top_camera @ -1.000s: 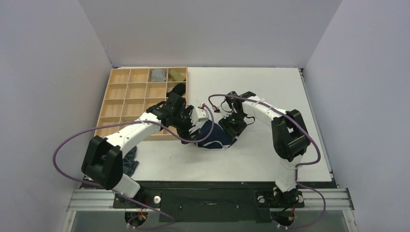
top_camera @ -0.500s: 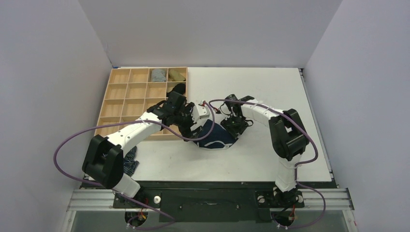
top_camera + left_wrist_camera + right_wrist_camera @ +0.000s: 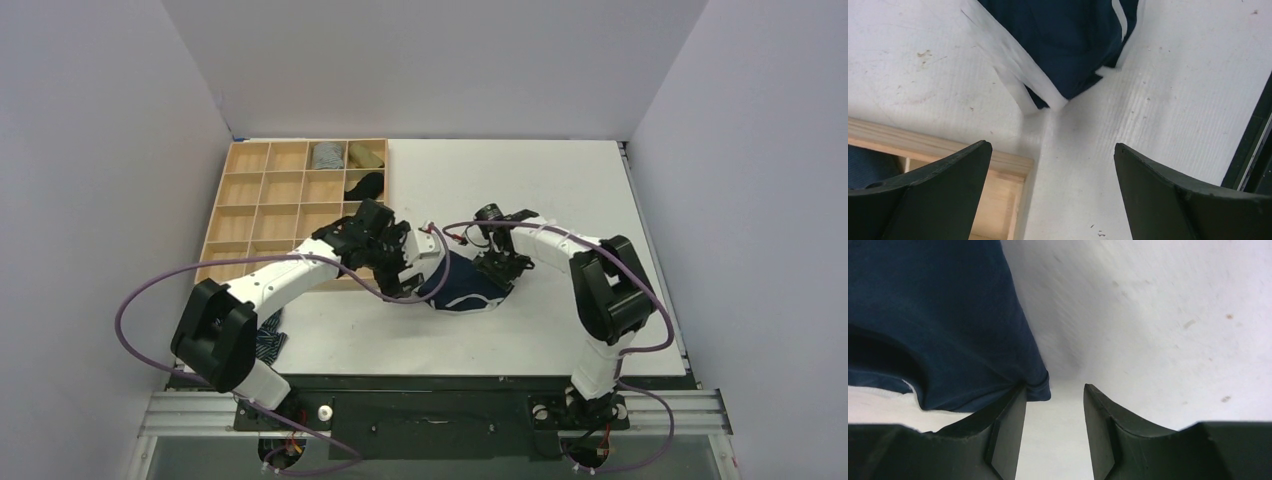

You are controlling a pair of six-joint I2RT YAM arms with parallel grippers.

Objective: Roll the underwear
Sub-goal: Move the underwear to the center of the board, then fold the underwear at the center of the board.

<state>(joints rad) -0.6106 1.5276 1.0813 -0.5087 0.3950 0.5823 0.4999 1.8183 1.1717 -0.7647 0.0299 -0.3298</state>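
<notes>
The underwear (image 3: 463,287), navy with white trim, lies crumpled on the white table between my two grippers. My left gripper (image 3: 408,277) hovers at its left edge, by the tray's near right corner. In the left wrist view the underwear (image 3: 1068,45) lies beyond the left gripper (image 3: 1052,146), which is wide open and empty. My right gripper (image 3: 503,265) is at the garment's far right edge. In the right wrist view the right gripper (image 3: 1054,387) is partly open over bare table. A corner of the underwear (image 3: 938,315) touches the tip of its left finger (image 3: 1008,425).
A wooden compartment tray (image 3: 260,215) stands at the left; its corner (image 3: 1005,167) shows in the left wrist view. It holds a grey roll (image 3: 326,155), an olive roll (image 3: 366,154) and a black sock roll (image 3: 368,184). A striped garment (image 3: 268,335) lies near the left arm's base.
The right gripper and the underwear have shifted a little to the right. The right gripper has stayed at the garment's right edge. The left jaws stand slightly wider.
</notes>
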